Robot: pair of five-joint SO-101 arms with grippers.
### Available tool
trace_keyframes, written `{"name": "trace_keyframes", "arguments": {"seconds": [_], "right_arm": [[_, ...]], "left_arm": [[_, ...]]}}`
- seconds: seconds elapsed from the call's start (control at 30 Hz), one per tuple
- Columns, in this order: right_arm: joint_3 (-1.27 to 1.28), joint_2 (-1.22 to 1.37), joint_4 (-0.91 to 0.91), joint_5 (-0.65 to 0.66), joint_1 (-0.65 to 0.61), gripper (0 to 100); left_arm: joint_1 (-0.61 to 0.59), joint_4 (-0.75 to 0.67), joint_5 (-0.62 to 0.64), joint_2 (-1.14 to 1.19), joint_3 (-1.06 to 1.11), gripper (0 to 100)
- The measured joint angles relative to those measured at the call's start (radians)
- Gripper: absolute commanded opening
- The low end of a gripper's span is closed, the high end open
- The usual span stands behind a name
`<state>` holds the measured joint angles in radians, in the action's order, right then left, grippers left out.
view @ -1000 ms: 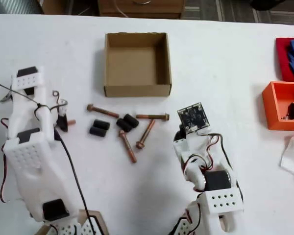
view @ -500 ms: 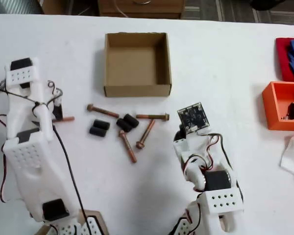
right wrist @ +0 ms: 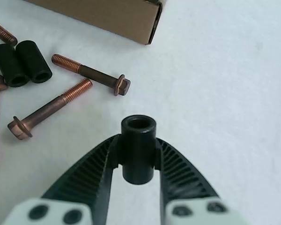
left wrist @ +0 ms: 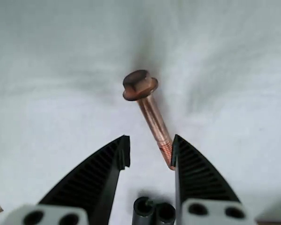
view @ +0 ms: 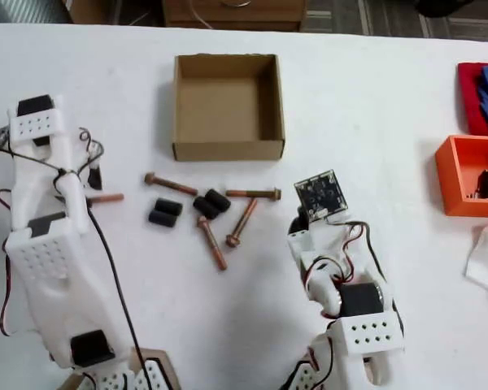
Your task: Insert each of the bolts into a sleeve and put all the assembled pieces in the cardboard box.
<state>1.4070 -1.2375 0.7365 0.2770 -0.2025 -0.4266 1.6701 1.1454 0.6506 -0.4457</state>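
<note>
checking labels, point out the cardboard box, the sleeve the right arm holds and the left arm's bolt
cardboard box (view: 228, 150) high view, front wall
sleeve (right wrist: 138, 154) right wrist view, side wall
bolt (left wrist: 140, 86) left wrist view, head

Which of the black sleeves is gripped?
The sleeve clamped in the right gripper; the other sleeves lie on the table among the bolts.

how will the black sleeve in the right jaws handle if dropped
The sleeve is a smooth round tube, so on its side it likely rolls. It looks stiff, undented between the ribbed jaws.
</note>
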Motion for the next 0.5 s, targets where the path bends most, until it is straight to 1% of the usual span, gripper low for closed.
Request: {"name": "trace_keyframes", "arguments": {"seconds": [0.13, 0.27, 0.37, 0.5], "right_arm": [[0.0, 0.0, 0.0, 0.0, 0.0, 2.3], [0.0, 0.0, 0.0, 0.0, 0.0, 2.3], [0.0, 0.0, 0.0, 0.0, 0.0, 2.3], [0.0, 0.0, 0.0, 0.0, 0.0, 2.3]], "left_arm": [[0.0, -0.002, 0.0, 0.0, 0.006, 17], [0.0, -0.048, 0.005, 0.0, 0.061, 17], [0.0, -0.095, 0.043, 0.028, 0.087, 17], [0.0, -0.1, 0.069, 0.061, 0.069, 17]]}}
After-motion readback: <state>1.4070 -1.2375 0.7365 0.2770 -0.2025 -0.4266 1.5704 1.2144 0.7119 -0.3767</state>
